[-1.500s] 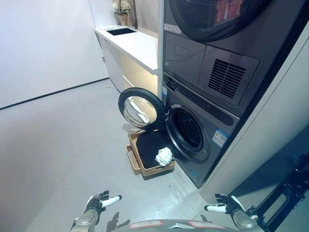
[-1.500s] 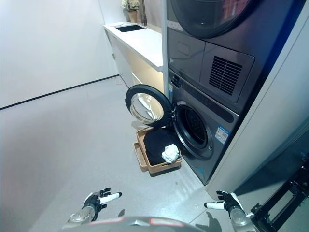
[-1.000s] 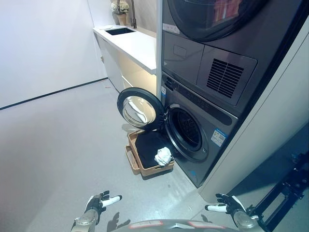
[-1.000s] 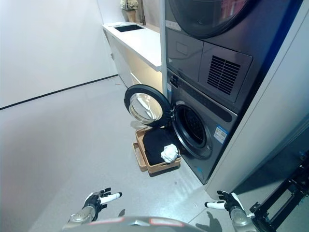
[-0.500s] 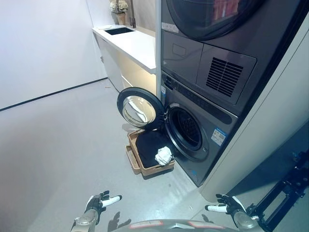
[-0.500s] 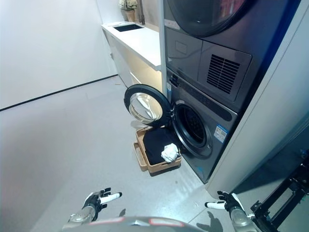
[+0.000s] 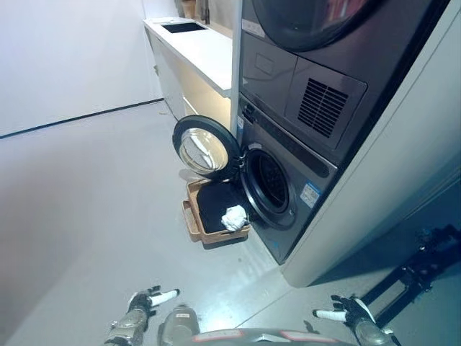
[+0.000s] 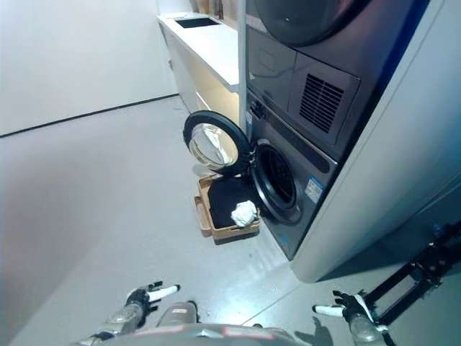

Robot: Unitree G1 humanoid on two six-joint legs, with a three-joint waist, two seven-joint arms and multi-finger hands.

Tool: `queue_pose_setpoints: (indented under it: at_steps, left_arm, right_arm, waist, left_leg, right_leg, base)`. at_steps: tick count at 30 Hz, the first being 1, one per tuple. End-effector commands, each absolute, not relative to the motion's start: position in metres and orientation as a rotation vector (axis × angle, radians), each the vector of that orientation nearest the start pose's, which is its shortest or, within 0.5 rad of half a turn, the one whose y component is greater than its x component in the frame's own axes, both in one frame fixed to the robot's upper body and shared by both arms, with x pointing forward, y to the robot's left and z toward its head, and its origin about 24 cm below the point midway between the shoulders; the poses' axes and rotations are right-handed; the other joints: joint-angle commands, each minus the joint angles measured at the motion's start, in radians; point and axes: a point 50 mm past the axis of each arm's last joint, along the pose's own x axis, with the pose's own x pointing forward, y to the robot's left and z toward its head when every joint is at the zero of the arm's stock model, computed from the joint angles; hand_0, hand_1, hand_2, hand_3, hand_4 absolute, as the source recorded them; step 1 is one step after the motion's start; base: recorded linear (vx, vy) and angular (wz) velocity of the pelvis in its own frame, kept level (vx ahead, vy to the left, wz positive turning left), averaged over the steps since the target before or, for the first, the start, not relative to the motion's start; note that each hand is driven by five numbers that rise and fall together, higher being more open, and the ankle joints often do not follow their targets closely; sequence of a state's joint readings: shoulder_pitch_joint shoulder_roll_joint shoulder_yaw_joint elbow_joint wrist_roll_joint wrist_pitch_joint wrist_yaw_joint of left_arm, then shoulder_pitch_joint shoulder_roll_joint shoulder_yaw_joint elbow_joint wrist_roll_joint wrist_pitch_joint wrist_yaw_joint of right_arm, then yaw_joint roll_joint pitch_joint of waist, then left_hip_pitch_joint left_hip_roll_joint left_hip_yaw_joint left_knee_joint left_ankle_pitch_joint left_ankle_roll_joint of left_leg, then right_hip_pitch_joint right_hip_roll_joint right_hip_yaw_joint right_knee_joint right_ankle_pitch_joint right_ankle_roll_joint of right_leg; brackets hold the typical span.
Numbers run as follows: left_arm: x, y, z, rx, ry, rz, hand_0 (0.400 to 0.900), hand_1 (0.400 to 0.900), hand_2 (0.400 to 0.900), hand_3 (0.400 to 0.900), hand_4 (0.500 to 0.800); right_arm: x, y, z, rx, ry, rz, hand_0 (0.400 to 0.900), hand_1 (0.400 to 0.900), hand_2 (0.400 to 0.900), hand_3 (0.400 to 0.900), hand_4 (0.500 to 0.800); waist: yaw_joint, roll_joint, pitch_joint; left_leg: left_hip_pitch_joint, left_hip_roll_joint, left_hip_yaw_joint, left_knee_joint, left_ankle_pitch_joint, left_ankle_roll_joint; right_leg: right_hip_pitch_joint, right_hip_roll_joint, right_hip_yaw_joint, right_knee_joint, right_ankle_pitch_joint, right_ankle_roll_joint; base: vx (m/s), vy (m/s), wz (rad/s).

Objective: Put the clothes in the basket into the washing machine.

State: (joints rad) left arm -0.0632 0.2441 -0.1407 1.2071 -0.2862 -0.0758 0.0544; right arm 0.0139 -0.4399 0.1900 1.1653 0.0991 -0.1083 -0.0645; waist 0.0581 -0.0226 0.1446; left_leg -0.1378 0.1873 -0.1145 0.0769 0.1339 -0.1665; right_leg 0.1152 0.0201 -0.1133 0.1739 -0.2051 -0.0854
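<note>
Tilted lower than a moment ago, the camera shows the left hand (image 7: 142, 303) and right hand (image 7: 351, 311) at the bottom edge, fingers spread and empty, well short of the basket (image 7: 193, 222) mid-frame, its clothes (image 7: 233, 217) just below the washing machine (image 7: 277, 180) opening, slightly nearer the left hand.

Left hand (image 7: 146, 303) low at lower left, fingers straight; right hand (image 7: 347, 313) likewise at lower right.

Shiny metal, soft cloth
The washing machine (image 7: 288, 180) looks smooth and shiny; the basket (image 7: 193, 220) looks like woven straw, holding soft cloth (image 7: 233, 217).
</note>
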Motion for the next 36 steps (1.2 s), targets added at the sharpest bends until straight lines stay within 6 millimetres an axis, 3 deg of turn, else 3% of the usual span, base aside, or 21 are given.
queue_pose_setpoints:
  at_steps: [1,5,6,10,11,12,13,14,15,20,22,24,27,30,32,34,36]
  left_arm:
    - [0.148,0.265,-0.131,0.113,0.920,0.323,0.900,0.900,0.900,0.900,0.800]
    - [0.147,0.262,-0.132,0.086,0.916,0.348,0.900,0.900,0.900,0.900,0.800]
    - [0.151,0.263,-0.130,0.076,0.899,0.362,0.900,0.900,0.900,0.900,0.800]
    - [0.164,0.269,-0.121,0.078,0.844,0.381,0.900,0.900,0.900,0.900,0.800]
    - [0.175,0.273,-0.115,0.114,0.821,0.373,0.900,0.900,0.900,0.900,0.800]
    - [0.175,0.274,-0.115,0.115,0.821,0.373,0.900,0.900,0.900,0.900,0.800]
    - [0.183,0.275,-0.110,0.133,0.797,0.360,0.900,0.900,0.900,0.900,0.800]
    - [0.183,0.275,-0.110,0.134,0.797,0.360,0.900,0.900,0.900,0.900,0.800]
    - [0.184,0.276,-0.109,0.139,0.790,0.357,0.900,0.900,0.900,0.900,0.800]
    - [0.198,0.281,-0.097,0.193,0.725,0.333,0.900,0.900,0.900,0.900,0.800]
    - [0.199,0.284,-0.095,0.213,0.719,0.325,0.900,0.900,0.900,0.900,0.800]
    - [0.198,0.291,-0.092,0.217,0.714,0.352,0.900,0.900,0.900,0.900,0.800]
    - [0.199,0.296,-0.089,0.199,0.695,0.381,0.900,0.900,0.900,0.900,0.800]
    - [0.203,0.292,-0.089,0.187,0.693,0.379,0.900,0.900,0.900,0.900,0.800]
    - [0.209,0.288,-0.088,0.188,0.689,0.368,0.900,0.900,0.900,0.900,0.800]
    - [0.214,0.281,-0.089,0.184,0.685,0.348,0.900,0.900,0.900,0.900,0.800]
    - [0.212,0.278,-0.091,0.178,0.695,0.345,0.900,0.900,0.900,0.900,0.800]
  right_arm:
    - [0.124,-0.313,-0.116,-0.465,0.946,-0.223,0.900,0.900,0.900,0.900,0.800]
    - [0.131,-0.314,-0.113,-0.489,0.936,-0.211,0.900,0.900,0.900,0.900,0.800]
    - [0.136,-0.313,-0.113,-0.488,0.932,-0.205,0.900,0.900,0.900,0.900,0.800]
    - [0.146,-0.303,-0.114,-0.489,0.917,-0.174,0.900,0.900,0.900,0.900,0.800]
    - [0.151,-0.292,-0.117,-0.458,0.907,-0.178,0.900,0.900,0.900,0.900,0.800]
    - [0.151,-0.292,-0.117,-0.457,0.907,-0.178,0.900,0.900,0.900,0.900,0.800]
    - [0.150,-0.286,-0.121,-0.421,0.917,-0.195,0.900,0.900,0.900,0.900,0.800]
    - [0.150,-0.286,-0.121,-0.421,0.917,-0.195,0.900,0.900,0.900,0.900,0.800]
    - [0.149,-0.283,-0.123,-0.410,0.919,-0.193,0.900,0.900,0.900,0.900,0.800]
    - [0.161,-0.278,-0.118,-0.392,0.873,-0.188,0.900,0.900,0.900,0.900,0.800]
    - [0.167,-0.278,-0.114,-0.379,0.845,-0.199,0.900,0.900,0.900,0.900,0.800]
    - [0.172,-0.275,-0.113,-0.364,0.821,-0.195,0.900,0.900,0.900,0.900,0.800]
    - [0.177,-0.270,-0.111,-0.372,0.801,-0.163,0.900,0.900,0.900,0.900,0.800]
    - [0.182,-0.270,-0.108,-0.384,0.785,-0.160,0.900,0.900,0.900,0.900,0.800]
    - [0.185,-0.272,-0.106,-0.391,0.771,-0.167,0.900,0.900,0.900,0.900,0.800]
    - [0.185,-0.273,-0.105,-0.401,0.772,-0.166,0.900,0.900,0.900,0.900,0.800]
    - [0.184,-0.272,-0.107,-0.400,0.781,-0.168,0.900,0.900,0.900,0.900,0.800]
  waist:
    - [0.006,0.007,-0.019]
    - [0.011,0.043,-0.045]
    - [0.019,0.053,-0.066]
    - [0.038,0.042,-0.100]
    - [0.048,0.020,-0.117]
    - [0.048,0.016,-0.118]
    - [0.058,-0.012,-0.132]
    - [0.058,-0.014,-0.134]
    - [0.063,-0.026,-0.146]
    - [0.083,-0.059,-0.189]
    - [0.080,-0.048,-0.182]
    - [0.073,-0.040,-0.160]
    - [0.046,-0.029,-0.124]
    - [0.007,-0.010,-0.079]
    - [-0.022,-0.015,-0.053]
    - [-0.050,-0.030,-0.036]
    - [-0.058,-0.047,-0.027]
  left_leg:
    - [-0.122,0.091,-0.007,-0.040,0.222,0.009]
    - [-0.121,0.123,0.043,-0.112,0.220,-0.017]
    - [-0.138,0.124,0.044,-0.104,0.225,-0.031]
    - [-0.169,0.105,0.015,-0.065,0.197,-0.019]
    - [-0.197,0.083,0.041,0.001,0.190,-0.022]
    - [-0.199,0.080,0.042,0.004,0.188,-0.021]
    - [-0.228,0.044,0.082,0.070,0.146,0.001]
    - [-0.230,0.042,0.083,0.072,0.145,0.002]
    - [-0.251,0.025,0.098,0.096,0.127,0.012]
    - [-0.332,-0.077,0.115,0.171,0.026,0.089]
    - [-0.300,-0.116,0.112,0.175,-0.022,0.129]
    - [-0.251,-0.153,0.121,0.163,-0.063,0.166]
    - [-0.146,-0.198,0.119,0.125,-0.108,0.190]
    - [-0.066,-0.229,0.073,0.105,-0.133,0.192]
    - [-0.015,-0.256,0.037,0.103,-0.161,0.188]
    - [0.037,-0.278,-0.001,0.108,-0.200,0.185]
    - [0.073,-0.288,-0.020,0.111,-0.222,0.184]
  right_leg:
    - [0.105,-0.039,0.088,0.065,-0.029,0.119]
    - [0.165,-0.065,0.126,0.055,-0.095,0.145]
    - [0.201,-0.089,0.140,0.033,-0.119,0.161]
    - [0.230,-0.163,0.164,0.022,-0.144,0.192]
    - [0.230,-0.222,0.160,0.031,-0.102,0.232]
    - [0.229,-0.226,0.159,0.031,-0.103,0.233]
    - [0.204,-0.289,0.163,0.040,0.024,0.276]
    - [0.204,-0.291,0.163,0.039,0.024,0.277]
    - [0.202,-0.313,0.162,0.027,0.094,0.292]
    - [0.112,-0.362,0.193,0.047,0.414,0.295]
    - [0.067,-0.359,0.221,0.150,0.482,0.264]
    - [0.013,-0.360,0.201,0.232,0.550,0.242]
    - [-0.108,-0.326,0.153,0.238,0.450,0.221]
    - [-0.177,-0.289,0.113,0.163,0.315,0.208]
    - [-0.210,-0.268,0.118,0.071,0.274,0.216]
    - [-0.244,-0.240,0.168,-0.035,0.291,0.234]
    - [-0.260,-0.240,0.182,-0.078,0.331,0.250]
  base:
    - [0.19,0.069,-0.31]
    - [0.32,0.159,-0.52]
    - [0.47,0.279,-0.67]
    - [0.36,0.261,-0.48]
    - [0.44,0.337,-0.35]
    - [0.49,0.389,-0.27]
    - [0.22,0.180,-0.12]
    - [0.35,0.294,-0.13]
    - [0.24,0.205,0.00]
    - [0.28,0.284,0.06]
    - [0.35,0.376,0.11]
    - [0.28,0.358,-0.03]
    - [0.29,0.251,0.12]
    - [0.29,0.089,0.60]
    - [0.31,-0.010,0.88]
    - [0.35,-0.079,0.90]
    - [0.29,-0.107,0.50]
